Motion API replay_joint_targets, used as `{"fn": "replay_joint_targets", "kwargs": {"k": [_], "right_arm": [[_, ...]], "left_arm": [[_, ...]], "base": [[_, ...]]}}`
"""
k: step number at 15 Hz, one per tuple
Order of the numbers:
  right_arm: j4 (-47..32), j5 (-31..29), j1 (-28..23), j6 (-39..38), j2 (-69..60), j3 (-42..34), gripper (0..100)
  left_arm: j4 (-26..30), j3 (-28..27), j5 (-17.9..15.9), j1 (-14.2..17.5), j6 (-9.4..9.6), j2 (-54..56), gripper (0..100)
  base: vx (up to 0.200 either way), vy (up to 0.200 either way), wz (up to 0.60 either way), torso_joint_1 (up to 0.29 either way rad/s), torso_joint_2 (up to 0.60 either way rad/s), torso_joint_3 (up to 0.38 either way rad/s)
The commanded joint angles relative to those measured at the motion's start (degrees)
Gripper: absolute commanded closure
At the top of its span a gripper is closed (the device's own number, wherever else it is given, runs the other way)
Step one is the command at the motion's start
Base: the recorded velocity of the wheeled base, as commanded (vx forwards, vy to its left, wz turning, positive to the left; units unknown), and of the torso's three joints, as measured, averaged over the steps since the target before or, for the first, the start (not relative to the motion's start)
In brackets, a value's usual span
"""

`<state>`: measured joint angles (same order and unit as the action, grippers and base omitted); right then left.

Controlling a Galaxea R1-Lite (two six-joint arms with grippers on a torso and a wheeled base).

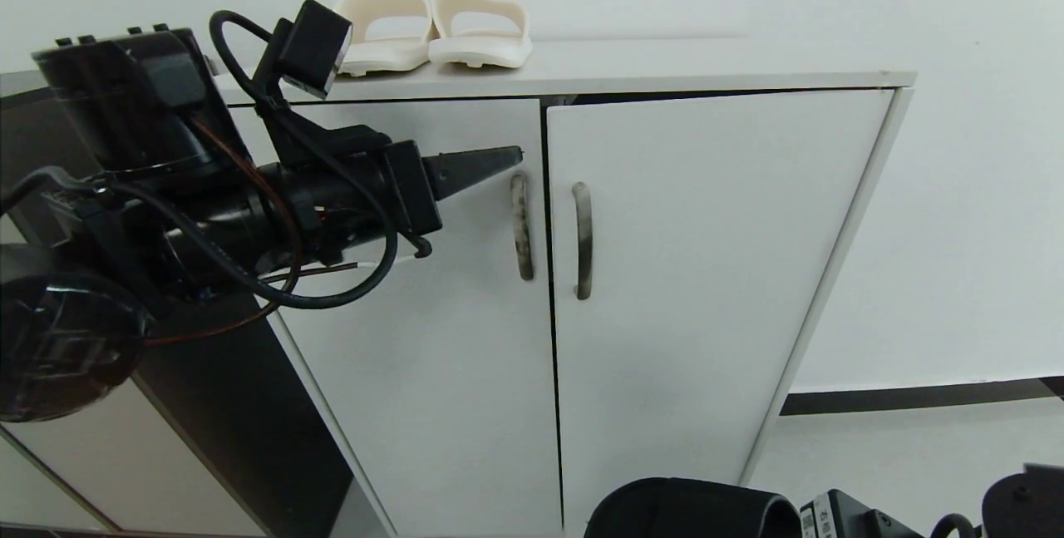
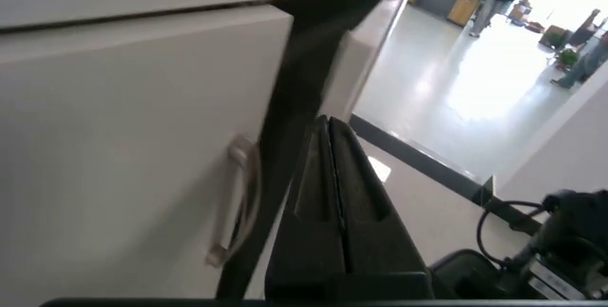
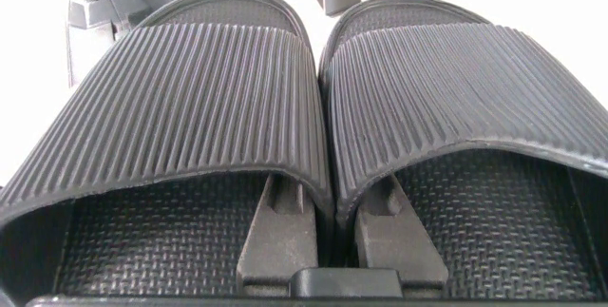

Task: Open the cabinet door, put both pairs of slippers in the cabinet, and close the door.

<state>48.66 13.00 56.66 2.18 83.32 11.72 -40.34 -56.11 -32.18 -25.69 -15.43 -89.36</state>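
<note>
1. The cabinet (image 1: 665, 68) is standing as a tall white box of smooth, flat laminate with a matte top. The door-opening step seems to be only beginning, since the right door is standing only slightly ajar.
2. The left door (image 1: 449, 338) and the right door (image 1: 706, 272) are standing apart at a thin dark gap down the middle.
3. The left gripper (image 1: 509, 159) is hovering in front of the left door. Its tapered black fingers are pressed together on nothing, with the tip just beside the top of the left handle (image 1: 521, 226). The next move is probably calling for the shut fingers to pass that bar, enter the gap at the right door's free edge, and push along the door's arc.
4. The black slippers (image 3: 209, 98), with ribbed rubber straps and studded footbeds, are being gripped side by side. The right gripper (image 3: 334, 236) is pinching their adjoining walls, one finger inside each.
5. The white slippers (image 1: 432, 31), smooth moulded foam, are lying paired on the cabinet top.
6. The left handle and the right handle (image 1: 583, 240) are showing as slim, bowed, scuffed bars.
</note>
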Motion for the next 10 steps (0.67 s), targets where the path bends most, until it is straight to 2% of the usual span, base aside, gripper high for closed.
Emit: {"fn": "replay_joint_targets", "kwargs": {"k": [1,7,10], "right_arm": [[0.0,0.0,0.0,0.0,0.1,0.0,100],[0.0,0.0,0.0,0.0,0.1,0.0,100],[0.0,0.0,0.0,0.0,0.1,0.1,100]], "left_arm": [[0.0,-1.3,-0.1,0.0,-0.04,-2.3,100],[0.1,-6.5,-0.1,-0.9,-0.04,-7.8,100],[-0.1,-7.2,-0.2,-1.2,-0.04,-9.1,100]], "base": [[0.000,0.000,0.00,0.000,0.00,0.000],[0.000,0.000,0.00,0.000,0.00,0.000],[0.000,0.000,0.00,0.000,0.00,0.000]]}}
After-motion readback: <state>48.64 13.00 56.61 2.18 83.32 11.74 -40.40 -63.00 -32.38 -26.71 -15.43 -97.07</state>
